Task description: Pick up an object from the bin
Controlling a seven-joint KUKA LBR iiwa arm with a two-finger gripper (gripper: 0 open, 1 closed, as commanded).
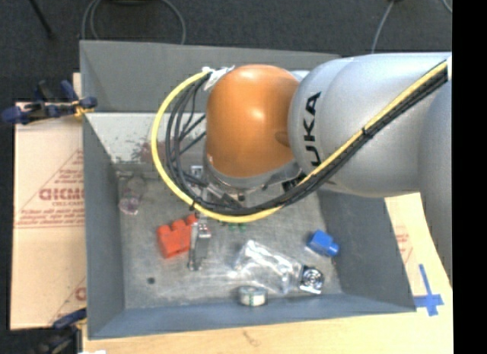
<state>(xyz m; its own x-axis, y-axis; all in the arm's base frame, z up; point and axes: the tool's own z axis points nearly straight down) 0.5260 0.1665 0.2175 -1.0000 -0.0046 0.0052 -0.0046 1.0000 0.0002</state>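
Red block | tool just beside it; apart or together, not possible to tell | risk: tool pushes block aside; grasp misses

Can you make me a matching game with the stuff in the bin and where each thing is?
1 clear cup
2 blue block
3 small round roll
4 red block

A by the view's bottom wall
B between cup and roll
C near the view's right wall
D near the view's left wall

Pairs: 1-D, 2-C, 3-A, 4-B.
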